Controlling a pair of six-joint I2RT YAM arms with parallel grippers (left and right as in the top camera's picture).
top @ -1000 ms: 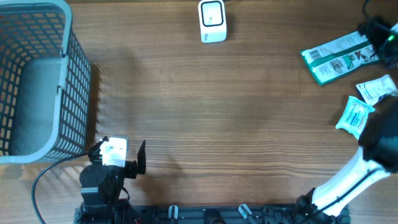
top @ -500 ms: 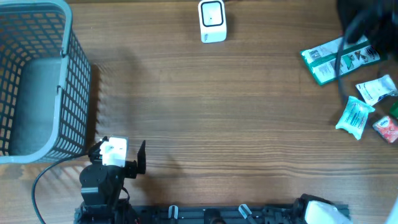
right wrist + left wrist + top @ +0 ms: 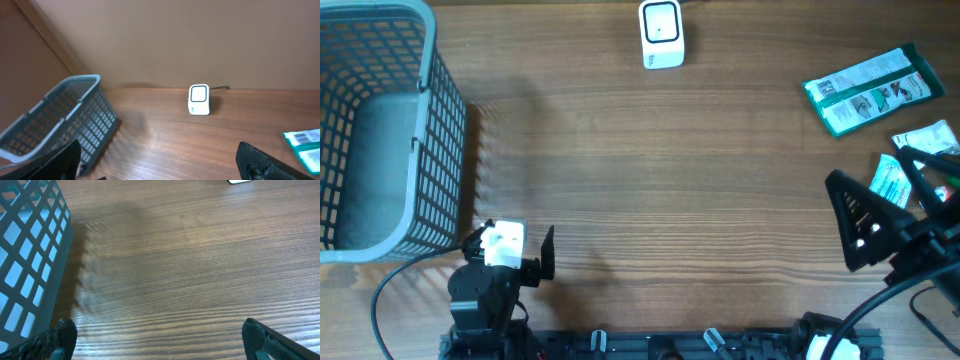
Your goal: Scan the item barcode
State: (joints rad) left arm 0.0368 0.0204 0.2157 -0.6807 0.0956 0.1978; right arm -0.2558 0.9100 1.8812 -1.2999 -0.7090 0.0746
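The white barcode scanner [image 3: 660, 33] stands at the table's far edge, also seen in the right wrist view [image 3: 199, 99]. Four packets lie at the right: a green one [image 3: 868, 90], a white one [image 3: 925, 138], a light blue one [image 3: 888, 180] and a red-and-white one. My right gripper [image 3: 895, 200] hovers open over the blue and white packets, partly hiding them, its camera tilted across the table; nothing is between its fingers [image 3: 265, 162]. My left gripper [image 3: 512, 250] rests open and empty at the near left edge, beside the basket; its fingertips [image 3: 60, 337] frame bare wood.
A grey-blue mesh basket [image 3: 420, 150] fills the left side of the table, close to the left gripper [image 3: 162, 342]. A black cable [image 3: 390, 285] loops by the left arm's base. The green packet's end [image 3: 305, 142] shows at the right wrist view's edge.
The right arm has swung from the far right edge back over the packets, its open gripper now showing in the overhead view. The left arm has not moved.
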